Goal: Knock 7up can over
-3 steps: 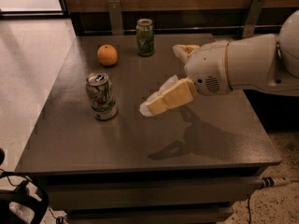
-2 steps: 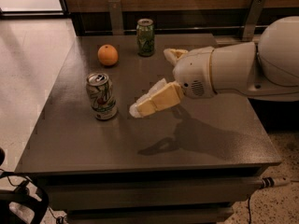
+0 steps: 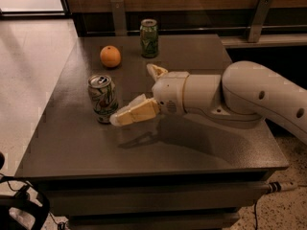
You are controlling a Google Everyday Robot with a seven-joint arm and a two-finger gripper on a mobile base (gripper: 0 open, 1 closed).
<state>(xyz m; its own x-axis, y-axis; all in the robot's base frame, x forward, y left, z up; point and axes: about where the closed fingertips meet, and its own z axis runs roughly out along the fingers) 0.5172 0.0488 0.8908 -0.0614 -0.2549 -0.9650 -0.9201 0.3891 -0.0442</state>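
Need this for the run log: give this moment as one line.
gripper: open, beside 7up can | 7up can: upright | lower finger: at can's base, contact unclear | knock: not done

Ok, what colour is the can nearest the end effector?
Silver-white with green lettering, camera view; end effector sits beside this 7up can.

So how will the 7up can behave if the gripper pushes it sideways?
The 7up can stands upright, tall on a narrow base, so a push near its top would probably tip it. The gripper, open, has one finger beside it. Once down, its round body would likely roll across the flat table.
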